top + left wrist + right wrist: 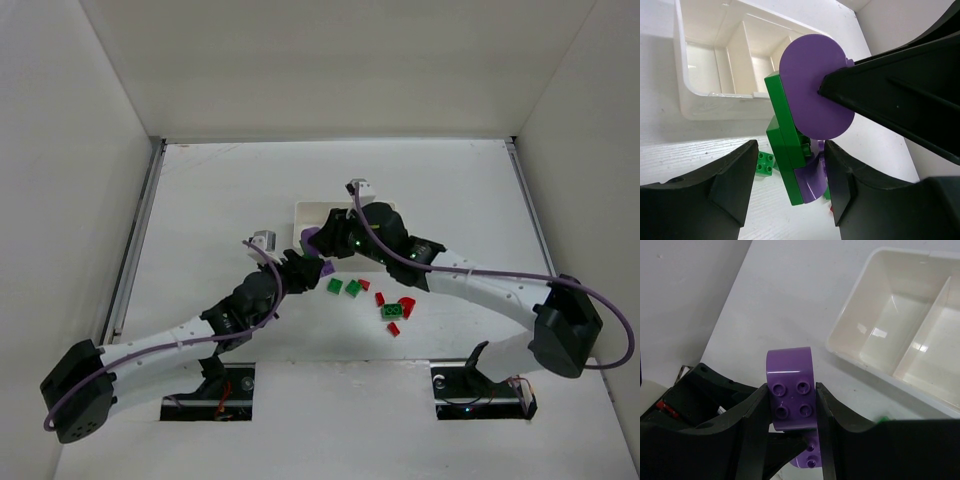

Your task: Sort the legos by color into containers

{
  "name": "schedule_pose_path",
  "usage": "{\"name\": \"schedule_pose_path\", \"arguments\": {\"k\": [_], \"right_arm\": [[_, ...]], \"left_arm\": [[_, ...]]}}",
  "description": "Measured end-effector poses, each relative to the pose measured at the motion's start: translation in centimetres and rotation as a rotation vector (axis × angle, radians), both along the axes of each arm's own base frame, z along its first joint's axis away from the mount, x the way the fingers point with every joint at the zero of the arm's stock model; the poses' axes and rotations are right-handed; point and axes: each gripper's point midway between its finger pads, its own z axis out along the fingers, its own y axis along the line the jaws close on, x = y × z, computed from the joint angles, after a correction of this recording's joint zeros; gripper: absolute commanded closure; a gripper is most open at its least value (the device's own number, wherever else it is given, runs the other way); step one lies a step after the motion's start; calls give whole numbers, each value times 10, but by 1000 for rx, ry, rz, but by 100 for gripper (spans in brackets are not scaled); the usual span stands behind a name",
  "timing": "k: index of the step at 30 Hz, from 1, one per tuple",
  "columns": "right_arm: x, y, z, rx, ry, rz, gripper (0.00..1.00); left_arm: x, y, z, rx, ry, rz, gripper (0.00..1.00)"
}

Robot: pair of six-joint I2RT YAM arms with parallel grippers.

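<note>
My right gripper [320, 248] [792, 396] is shut on a purple rounded brick [790, 385] [810, 85], held in the air just in front of the white three-compartment tray [301, 214] [682, 75] [850, 335]. This brick is joined to a green plate [785, 150] and a second purple piece [812, 177]. My left gripper [306, 268] [790, 150] is open, its jaws either side of the lower part of that stack; the right finger is close to the purple piece and a clear gap shows on the left. The tray compartments that show hold nothing.
Loose bricks lie on the table right of the grippers: two green [335, 286] [354, 288], another green [391, 312], and several red, such as one brick [407, 305]. A small green brick [765, 163] lies to the right of the left gripper. White walls enclose the table.
</note>
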Motion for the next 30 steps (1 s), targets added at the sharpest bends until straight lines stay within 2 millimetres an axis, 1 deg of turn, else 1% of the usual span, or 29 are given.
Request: {"name": "schedule_pose_path", "arguments": {"k": [2, 4, 8, 11, 14, 20, 22, 25, 28, 30], "right_arm": [[-1, 0, -1, 4, -1, 3, 70], [-2, 0, -2, 6, 4, 6, 70], [-3, -1, -5, 11, 8, 5, 70], [-1, -5, -7, 16, 14, -7, 70], [1, -9, -7, 31, 28, -9, 70], [-2, -16, 4, 82, 41, 12, 70], [6, -27, 8, 92, 23, -18, 70], [31, -61, 10, 94, -1, -131, 70], [50, -94, 4, 88, -5, -231, 70], [55, -105, -3, 80, -1, -261, 70]], "left_arm": [[0, -1, 0, -2, -2, 0, 52], [1, -1, 1, -7, -5, 2, 60], [3, 0, -2, -17, -5, 7, 72], [2, 1, -5, -22, -4, 11, 76], [2, 1, -4, -33, -9, 9, 79], [-1, 2, 8, -74, -36, -1, 80], [-1, 3, 6, -69, -34, 4, 80], [1, 8, 0, -51, -23, 16, 80], [2, 10, -3, -41, -15, 23, 80], [2, 10, -4, -38, -14, 23, 80]]}}
